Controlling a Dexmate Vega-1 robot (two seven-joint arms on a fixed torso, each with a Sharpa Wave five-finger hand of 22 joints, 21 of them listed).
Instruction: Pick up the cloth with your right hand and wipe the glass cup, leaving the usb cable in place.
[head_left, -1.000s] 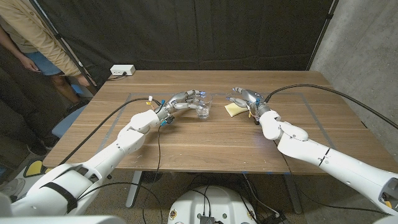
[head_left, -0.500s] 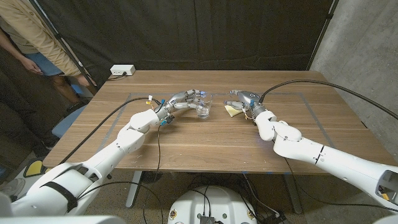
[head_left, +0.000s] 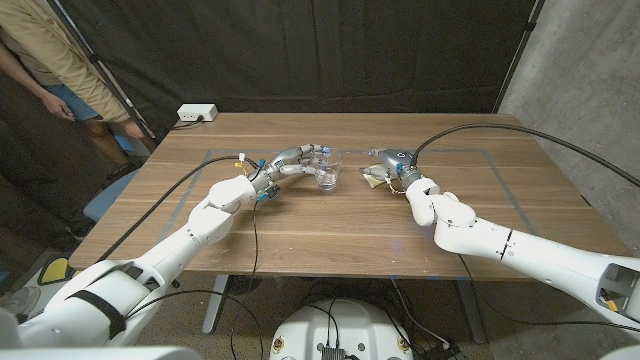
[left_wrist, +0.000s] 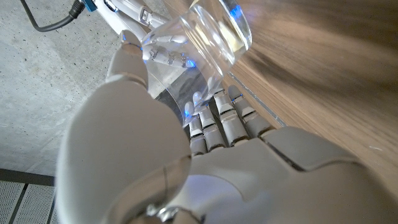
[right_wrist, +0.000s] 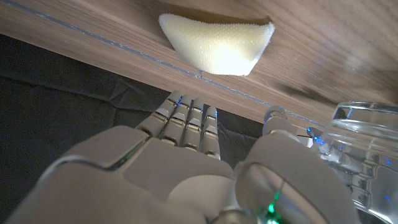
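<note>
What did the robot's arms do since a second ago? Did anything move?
The right hand turned as it sank over the small pale yellow cloth near the clear glass cup, its forearm swinging lower across the wooden table. In the right wrist view the cloth lies ungrasped beyond the fingers. The left hand kept holding the cup, and the cloth stayed put.

It looked like a robotics lab or test bay: a wooden table (head_left: 330, 220) stood before black curtains (head_left: 300, 50) and a bare concrete wall (head_left: 585, 70), with a white power box (head_left: 197, 113) and a person (head_left: 60, 70) watching nearby.
</note>
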